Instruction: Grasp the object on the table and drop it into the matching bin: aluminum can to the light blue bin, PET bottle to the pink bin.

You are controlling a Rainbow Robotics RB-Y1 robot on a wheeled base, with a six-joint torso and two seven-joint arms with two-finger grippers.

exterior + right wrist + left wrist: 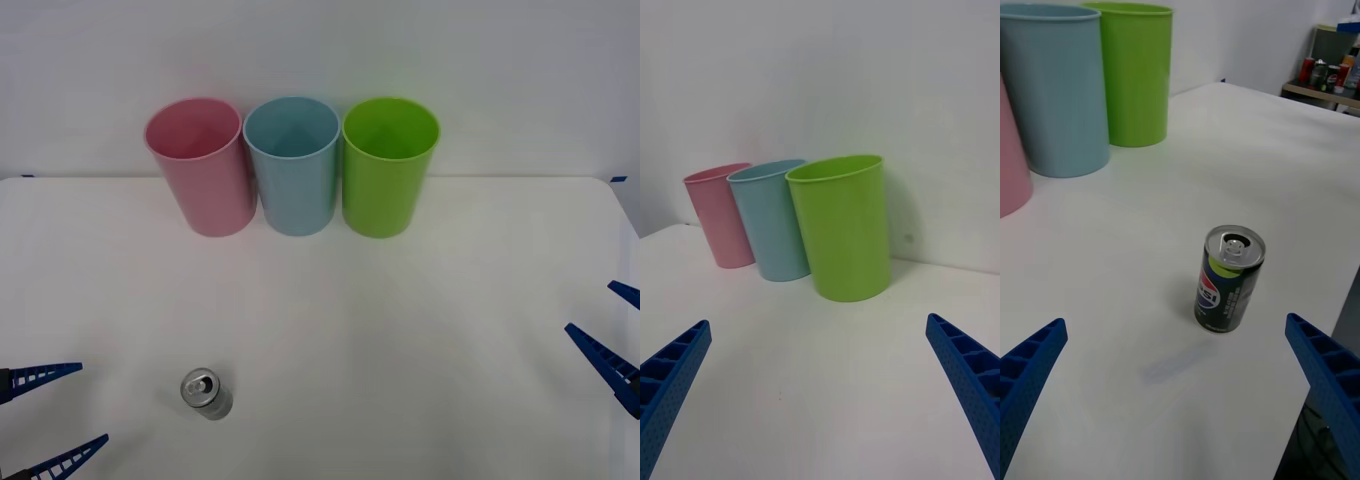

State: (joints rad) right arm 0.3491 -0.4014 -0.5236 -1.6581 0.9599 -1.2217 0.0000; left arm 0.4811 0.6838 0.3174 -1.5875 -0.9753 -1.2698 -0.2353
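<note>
White table point(400, 330) backed by a pale wall, bearing three bins in one row at its far edge: pink bin point(200, 165), light blue bin point(293, 163) in the middle, lime green bin point(389, 165). One aluminum can point(206, 393) stands upright near the front left, well apart from the bins. Two grippers: left gripper point(45, 415), fingers spread, holding nothing, near the can; right gripper point(612, 335), likewise spread, at the table's right edge.

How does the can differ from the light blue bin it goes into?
The aluminum can is far smaller than the light blue bin. The can is dark-sided with a silver top with its mouth open; the bin is plain light blue and open-topped. The can stands alone near the left gripper; the bin stands between two bins. Both are upright.
</note>
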